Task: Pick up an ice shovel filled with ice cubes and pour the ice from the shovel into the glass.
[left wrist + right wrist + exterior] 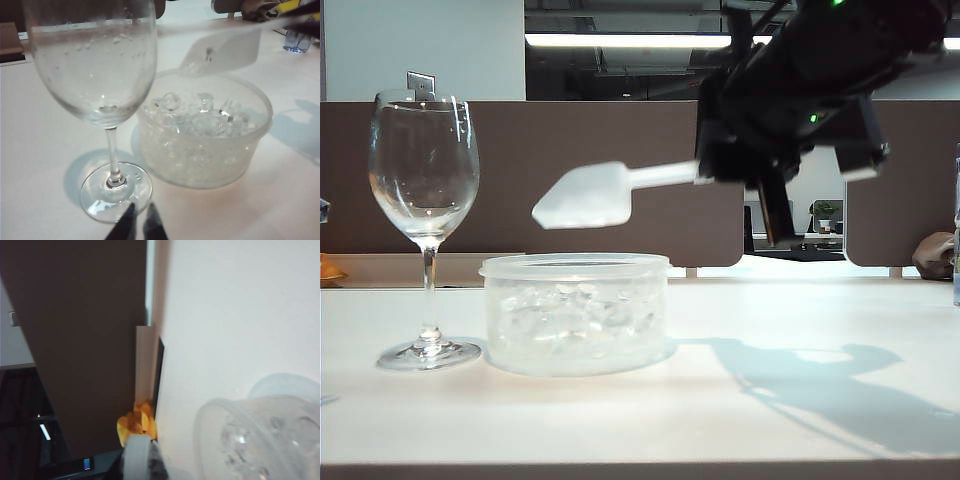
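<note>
Plastic scoop [585, 196] is held by its handle, clamped in the right pincer [712, 172], level above the ice tub [576, 312]; beyond stands the glass [424, 180]. Left pincer [139, 225], tips together, waits off to the glass's side, well above the table.

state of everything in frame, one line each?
ice shovel: held by its handle in the air above the tub, blade tilted slightly down.
glass: upright on the table, bowl empty of ice.
tub: open, no lid, beside the glass.
ice cubes: piled in the tub.
right claw: shut on the shovel handle.
left claw: shut, well above the table, off to the glass's side.
</note>
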